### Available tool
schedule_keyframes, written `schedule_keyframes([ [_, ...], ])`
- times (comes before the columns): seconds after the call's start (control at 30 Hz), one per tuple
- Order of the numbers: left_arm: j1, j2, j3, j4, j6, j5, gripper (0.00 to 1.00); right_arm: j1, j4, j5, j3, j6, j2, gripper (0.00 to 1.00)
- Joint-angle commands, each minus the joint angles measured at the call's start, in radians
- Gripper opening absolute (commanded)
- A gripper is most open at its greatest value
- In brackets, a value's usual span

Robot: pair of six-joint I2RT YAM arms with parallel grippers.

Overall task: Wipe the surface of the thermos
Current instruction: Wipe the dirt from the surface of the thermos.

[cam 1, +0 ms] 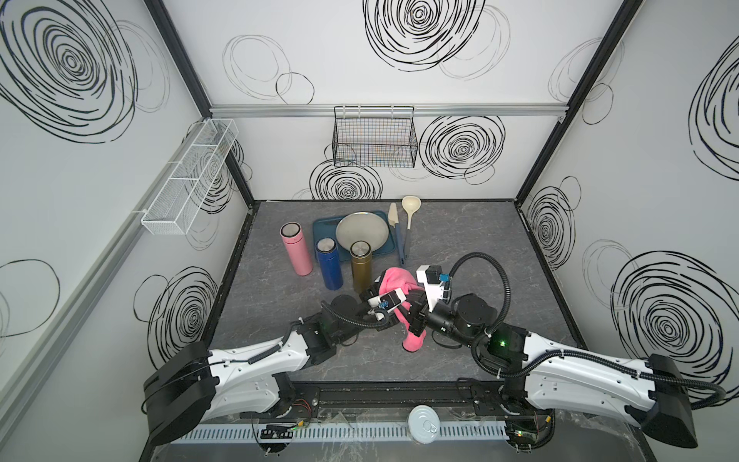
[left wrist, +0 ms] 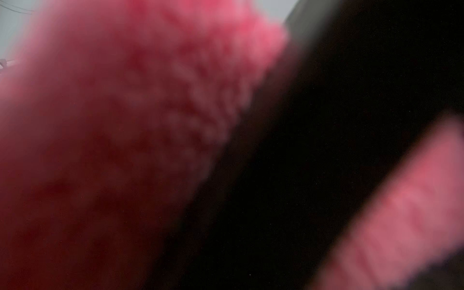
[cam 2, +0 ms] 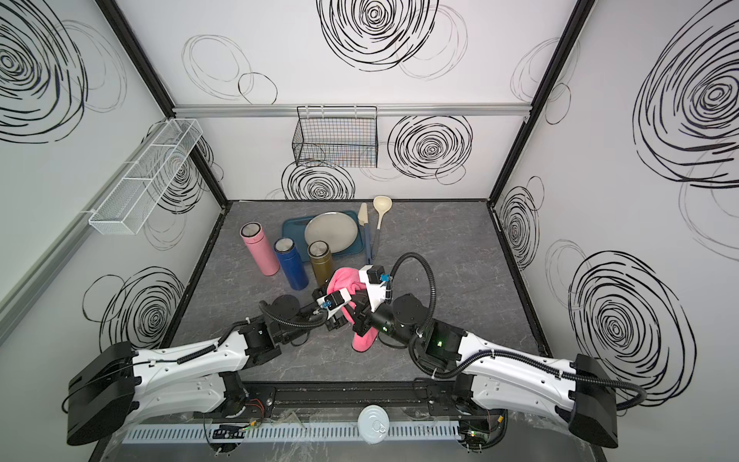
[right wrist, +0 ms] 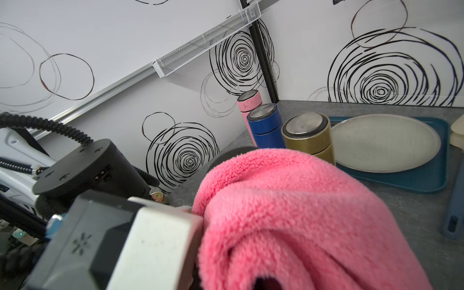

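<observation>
Presently I am holding the pink cloth (cam 1: pixel 394 282) bunched between both arms: the left end effector (cam 1: pixel 379 289) is clamping a black thermos under it, and the right end effector (cam 1: pixel 410 308) is closed, seemingly on the same cloth, though folds are hiding its fingers. The gold thermos (cam 1: pixel 361 266) is standing upright just beside the cloth, at its 10 o'clock. I am judging the wiping under way; next I am needing the cloth kept pressed against the black thermos's side.

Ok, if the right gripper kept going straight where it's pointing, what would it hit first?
The right gripper is shut on the pink cloth, so that comes first. Beyond it, the black thermos in the left gripper looks next in line, though depth is hard to judge.
</observation>
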Motion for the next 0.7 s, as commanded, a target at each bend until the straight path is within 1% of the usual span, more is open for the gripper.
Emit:
schedule_keyframes([
  [0.0, -0.024, -0.050, 0.071, 0.321, 0.000, 0.074, 0.00, -0.051, -0.149, 0.003, -0.061, 0.019, 0.011, 0.00],
  [0.1, -0.023, -0.052, 0.066, 0.324, -0.002, 0.083, 0.00, -0.114, -0.164, 0.000, -0.100, 0.061, -0.044, 0.00],
  [0.17, -0.022, -0.055, 0.061, 0.326, -0.004, 0.083, 0.00, -0.115, -0.164, -0.001, -0.116, 0.063, -0.059, 0.00],
  [0.27, -0.021, -0.061, 0.058, 0.329, -0.004, 0.082, 0.00, -0.059, -0.142, -0.006, -0.105, 0.043, -0.027, 0.00],
  [0.37, -0.019, -0.057, 0.062, 0.330, -0.001, 0.081, 0.00, 0.004, -0.153, 0.017, -0.053, 0.011, 0.031, 0.00],
  [0.43, -0.019, -0.054, 0.066, 0.326, -0.001, 0.079, 0.00, 0.007, -0.160, 0.018, -0.039, 0.007, 0.050, 0.00],
  [0.53, -0.019, -0.058, 0.066, 0.323, -0.006, 0.082, 0.00, -0.024, -0.158, 0.032, -0.054, 0.013, 0.041, 0.00],
  [0.67, -0.018, -0.060, 0.063, 0.329, -0.012, 0.087, 0.00, -0.130, -0.171, 0.004, -0.109, 0.072, -0.039, 0.00],
])
